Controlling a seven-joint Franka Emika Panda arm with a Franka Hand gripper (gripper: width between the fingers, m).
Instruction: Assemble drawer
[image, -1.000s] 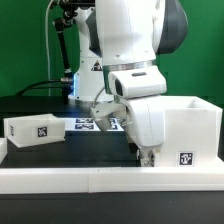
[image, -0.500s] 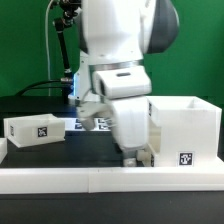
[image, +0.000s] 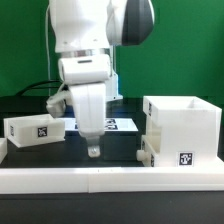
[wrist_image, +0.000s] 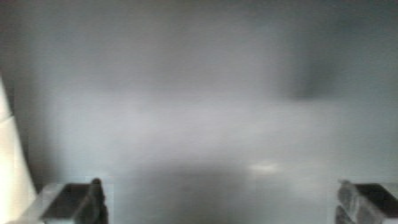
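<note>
The large white hollow casing (image: 185, 128) of the drawer stands at the exterior view's right, with a tag on its front. A small white tray (image: 147, 152) sits against its left side, low down. Another small white tray (image: 36, 130) with a tag lies at the exterior view's left. My gripper (image: 93, 150) hangs over the dark table between the left tray and the casing, close above the surface. In the wrist view its two fingertips (wrist_image: 80, 200) stand wide apart with only blurred grey table between them. It is open and holds nothing.
A long low white border rail (image: 110, 178) runs along the front of the table. The marker board (image: 120, 124) lies flat behind the arm. A green wall and a dark stand with cables are at the back.
The arm has swung from beside the casing toward the exterior view's left. The small tray now sits by the casing's lower left side, free of the gripper.
</note>
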